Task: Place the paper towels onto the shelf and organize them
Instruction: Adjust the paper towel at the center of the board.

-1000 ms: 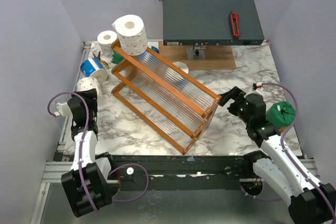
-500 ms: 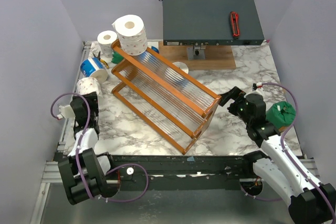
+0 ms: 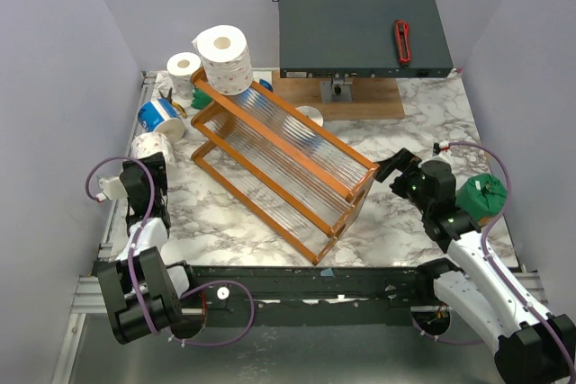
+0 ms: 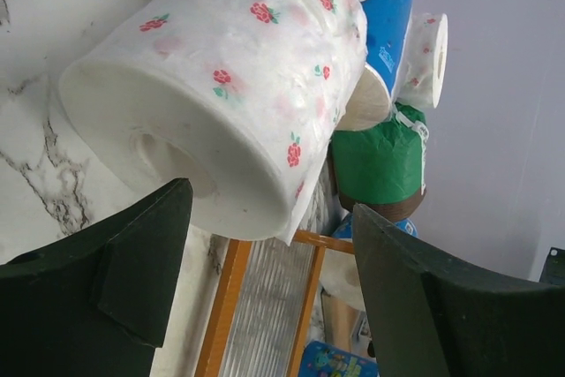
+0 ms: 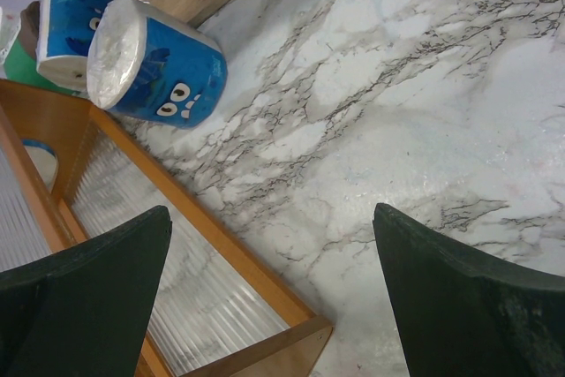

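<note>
Left tool: spread, flanking white roll; I see a gap on one side.
Right tool: fully spread, empty, over surface.

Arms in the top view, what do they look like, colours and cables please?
Both the left arm and the right arm have white link shells between bulky black joints, and each is trailed by a looping purple cable. Their fingers are plain dark wedge-shaped plates with no visible markings.
</note>
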Controlling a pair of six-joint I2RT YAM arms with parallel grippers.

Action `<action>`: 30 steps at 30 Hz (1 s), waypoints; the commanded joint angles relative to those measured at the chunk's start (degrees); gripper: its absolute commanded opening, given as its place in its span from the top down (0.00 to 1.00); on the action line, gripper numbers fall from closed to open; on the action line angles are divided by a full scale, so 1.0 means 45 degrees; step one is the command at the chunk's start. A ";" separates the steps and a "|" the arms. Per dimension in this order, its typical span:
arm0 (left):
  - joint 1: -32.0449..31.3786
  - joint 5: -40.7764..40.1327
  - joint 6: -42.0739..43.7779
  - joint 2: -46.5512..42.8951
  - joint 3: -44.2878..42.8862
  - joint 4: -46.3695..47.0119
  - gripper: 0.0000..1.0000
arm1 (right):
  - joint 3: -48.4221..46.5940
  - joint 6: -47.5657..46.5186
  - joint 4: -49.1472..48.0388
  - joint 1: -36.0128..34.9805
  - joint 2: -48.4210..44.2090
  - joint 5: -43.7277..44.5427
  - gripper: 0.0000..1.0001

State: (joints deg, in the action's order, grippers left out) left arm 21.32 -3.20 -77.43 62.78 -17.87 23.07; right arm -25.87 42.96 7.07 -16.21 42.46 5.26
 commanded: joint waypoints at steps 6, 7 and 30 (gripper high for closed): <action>0.0125 -0.0322 0.0116 0.0882 -0.0326 0.1000 0.30 | 0.0053 -0.0210 0.0169 -0.0109 0.0001 0.0336 0.00; 0.0143 -0.0314 0.0116 0.0971 -0.0315 0.1105 0.31 | 0.0052 -0.0211 0.0179 -0.0094 -0.0001 0.0355 0.00; 0.0358 0.0252 0.0238 0.1914 -0.0760 0.1963 0.46 | 0.0127 -0.0289 0.0327 -0.0106 -0.0319 0.0726 0.00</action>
State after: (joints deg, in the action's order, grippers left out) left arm 22.46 -3.09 -77.06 70.37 -19.35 28.86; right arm -25.85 42.39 7.16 -16.21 41.34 7.05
